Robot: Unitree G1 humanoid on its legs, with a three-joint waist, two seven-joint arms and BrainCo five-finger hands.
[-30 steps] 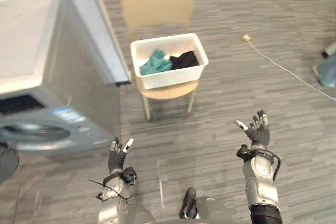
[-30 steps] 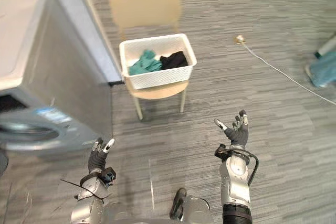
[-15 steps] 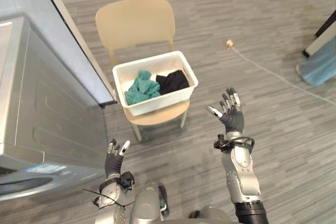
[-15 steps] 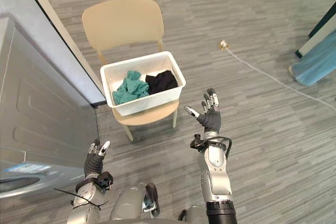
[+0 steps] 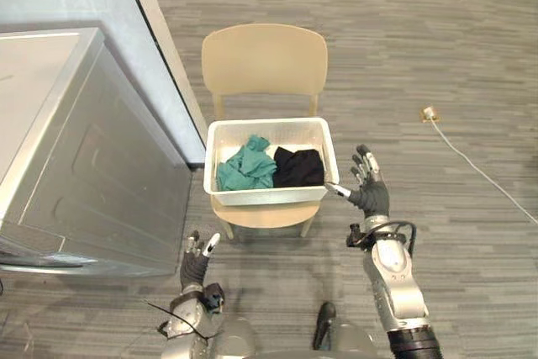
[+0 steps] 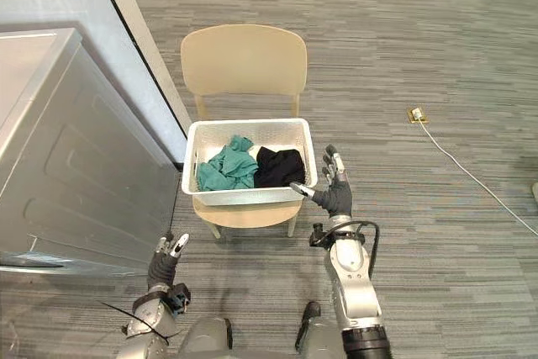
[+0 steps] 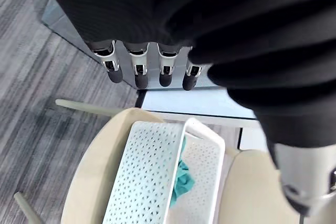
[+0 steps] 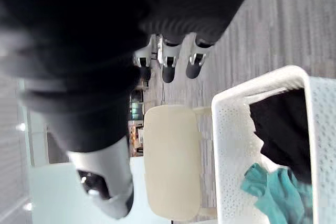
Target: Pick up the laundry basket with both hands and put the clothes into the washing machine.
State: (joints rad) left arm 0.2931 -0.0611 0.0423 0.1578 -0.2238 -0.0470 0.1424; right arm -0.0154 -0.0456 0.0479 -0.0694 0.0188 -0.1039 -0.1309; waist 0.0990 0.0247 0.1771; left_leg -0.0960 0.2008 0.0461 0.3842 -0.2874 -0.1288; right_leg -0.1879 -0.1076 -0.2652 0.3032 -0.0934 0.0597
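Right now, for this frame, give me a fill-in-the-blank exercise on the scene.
The white perforated plastic laundry basket rests on the beige wooden chair's ____.
Inside it lie a teal garment and a ____ garment.
The silver-grey washing machine stands on the robot's ____ side.
Of the open left hand and open right hand, the ____ one is nearer the basket.
Missing: seat; black; left; right.

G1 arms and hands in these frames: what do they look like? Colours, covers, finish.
Both arms are silver-grey shells; the right arm has a black band at its lower end. The left hand and right hand are dark across the palm and wrist, under a ribbed cover. The fingers are silver with dark tips.
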